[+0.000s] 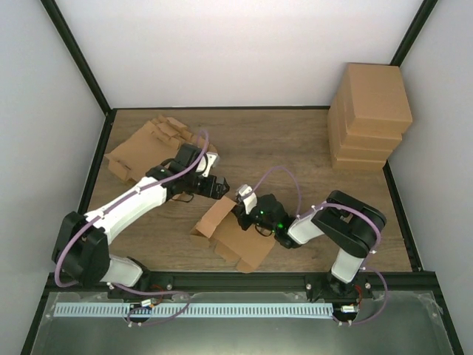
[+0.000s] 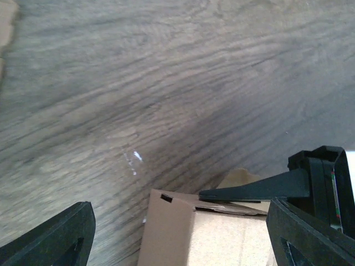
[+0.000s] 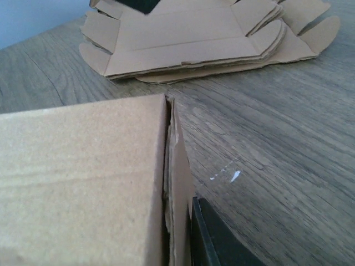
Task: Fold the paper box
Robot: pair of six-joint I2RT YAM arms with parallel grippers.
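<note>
showing the half-folded box (image 1: 235,238) near the front middle of the table (image 1: 295,148), between the two arms. the left gripper (image 1: 219,186) hangs just beside the box's far corner with its jaws spread wide and nothing between them; in the left wrist view its fingers (image 2: 52,238) stand at the two lower corners of the frame, with the box top below the gap. the right gripper (image 1: 244,203) meets the box at its far upper edge; in the right wrist view one dark finger (image 3: 216,241) lies against a thin side flap (image 3: 178,183) (the other finger is hidden behind the cardboard, so whether this claw pinches the wall or stands loose cannot be told). a pile of flat blanks (image 1: 144,148) lies at the far left, a stack of closed boxes (image 1: 369,111) at the far right
</note>
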